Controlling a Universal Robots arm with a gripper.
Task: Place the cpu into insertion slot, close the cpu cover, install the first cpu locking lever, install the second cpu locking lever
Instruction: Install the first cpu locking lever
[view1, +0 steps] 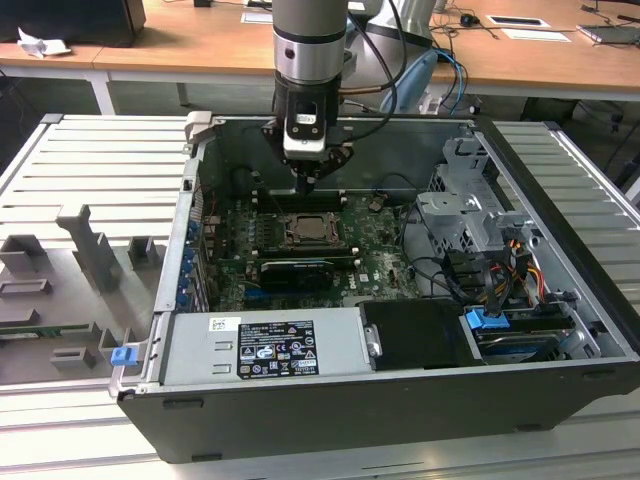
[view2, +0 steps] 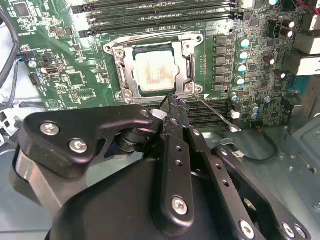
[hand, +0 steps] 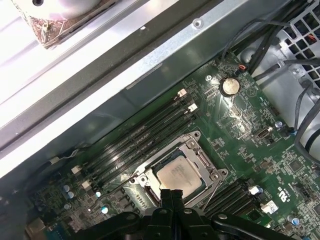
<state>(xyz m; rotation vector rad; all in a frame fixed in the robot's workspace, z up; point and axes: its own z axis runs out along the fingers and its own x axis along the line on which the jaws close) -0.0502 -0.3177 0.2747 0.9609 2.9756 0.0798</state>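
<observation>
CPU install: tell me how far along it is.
Done: the cpu sits in the insertion slot, and the cpu cover looks lowered around it. In hand: the gripper, shut, is at the slot's edge beside a thin locking lever. Left: that lever juts out from the slot, unlatched; I cannot tell whether the other lever is latched.

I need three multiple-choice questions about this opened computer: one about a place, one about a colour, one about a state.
1. Where is the cpu? A on the floor; B in the insertion slot; C in a person's hand.
2. The circuit board is: A green; B red; C white.
3. The cpu cover is: A removed; B standing upright; C lying flat.
Answers: B, the cpu sits inside the insertion slot; A, green surrounds the slot; C, its frame lies flat around the cpu.
</observation>
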